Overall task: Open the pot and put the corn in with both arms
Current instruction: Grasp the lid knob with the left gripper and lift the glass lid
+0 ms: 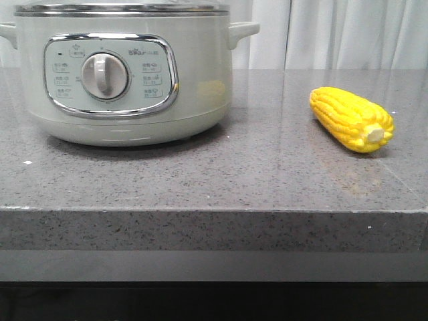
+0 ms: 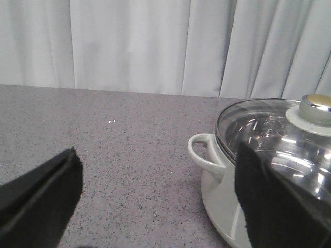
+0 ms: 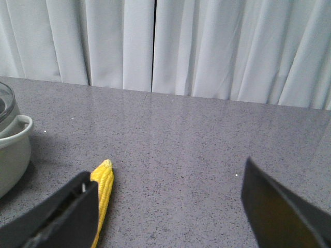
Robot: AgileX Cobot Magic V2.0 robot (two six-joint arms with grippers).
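Note:
The pale grey-green pot (image 1: 127,73) stands at the left of the grey stone table, its control knob (image 1: 104,75) facing me and its steel-rimmed lid on. In the left wrist view the pot (image 2: 220,191) shows its glass lid (image 2: 269,129) with a lid knob (image 2: 315,106) and a side handle (image 2: 204,152). The yellow corn (image 1: 351,119) lies on the table at the right, stub end toward me. My left gripper (image 2: 158,188) is open beside the pot's handle. My right gripper (image 3: 168,199) is open, with the corn (image 3: 103,188) by one finger. Neither gripper shows in the front view.
The grey speckled table (image 1: 221,180) has its front edge near the camera. White curtains (image 3: 170,46) hang behind it. The pot's edge (image 3: 13,150) appears in the right wrist view, left of the corn.

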